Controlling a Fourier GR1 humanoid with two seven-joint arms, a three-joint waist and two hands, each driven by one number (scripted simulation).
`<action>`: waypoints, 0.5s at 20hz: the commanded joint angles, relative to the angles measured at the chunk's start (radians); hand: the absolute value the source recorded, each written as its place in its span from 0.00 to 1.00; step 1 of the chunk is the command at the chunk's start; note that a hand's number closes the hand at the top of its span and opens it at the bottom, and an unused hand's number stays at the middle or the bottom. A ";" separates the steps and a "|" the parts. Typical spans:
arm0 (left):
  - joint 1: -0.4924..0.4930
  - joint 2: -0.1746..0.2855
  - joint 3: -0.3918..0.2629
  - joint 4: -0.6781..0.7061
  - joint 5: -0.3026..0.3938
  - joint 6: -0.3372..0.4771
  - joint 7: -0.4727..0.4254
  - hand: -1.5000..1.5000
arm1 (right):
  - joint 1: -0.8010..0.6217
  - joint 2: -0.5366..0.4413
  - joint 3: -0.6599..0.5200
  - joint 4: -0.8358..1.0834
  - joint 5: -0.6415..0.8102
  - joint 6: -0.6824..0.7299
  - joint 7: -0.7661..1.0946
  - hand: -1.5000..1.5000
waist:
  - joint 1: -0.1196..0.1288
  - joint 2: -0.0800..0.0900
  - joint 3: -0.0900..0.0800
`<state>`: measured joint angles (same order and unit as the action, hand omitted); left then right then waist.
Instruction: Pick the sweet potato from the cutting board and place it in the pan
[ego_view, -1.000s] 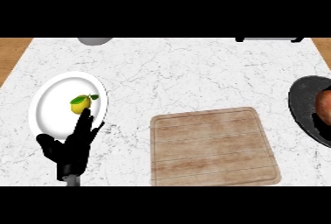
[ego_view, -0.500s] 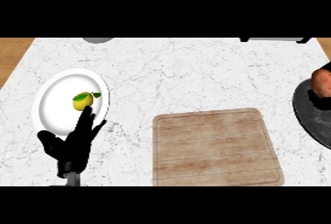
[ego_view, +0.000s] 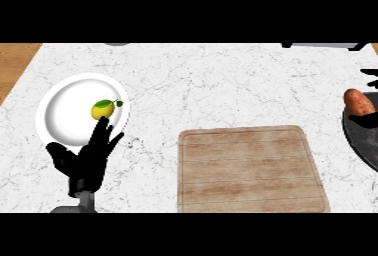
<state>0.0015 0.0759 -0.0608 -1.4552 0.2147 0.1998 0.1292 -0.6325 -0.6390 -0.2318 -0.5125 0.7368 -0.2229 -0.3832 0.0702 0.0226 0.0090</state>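
The sweet potato (ego_view: 359, 101) sits at the pan's (ego_view: 360, 145) far rim, well apart from the cutting board (ego_view: 251, 170).

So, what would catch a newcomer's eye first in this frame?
The black left hand stands open at the lower left, fingers up over the rim of a white plate that holds a yellow lemon. The wooden cutting board in the middle lies bare. The orange sweet potato shows at the right edge, at the top of the dark pan.
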 joint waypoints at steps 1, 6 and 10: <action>-0.010 0.044 0.035 0.014 0.022 -0.021 0.051 0.50 | -0.070 0.018 -0.049 0.126 -0.039 -0.032 -0.125 0.00 | -0.001 0.004 -0.002; 0.005 -0.014 -0.014 0.024 -0.023 0.022 0.008 0.50 | -0.115 0.017 -0.215 0.162 -0.261 0.203 -0.253 0.00 | -0.019 0.002 0.000; 0.021 0.009 0.008 0.006 -0.004 0.003 0.013 0.50 | -0.115 -0.034 -0.296 0.245 -0.345 0.344 -0.290 0.00 | -0.019 0.002 -0.002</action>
<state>0.0186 0.0710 -0.0582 -1.4601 0.2064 0.2104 0.1168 -0.7348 -0.6424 -0.4501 -0.3370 0.4763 0.0097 -0.6272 0.0531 0.0187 0.0102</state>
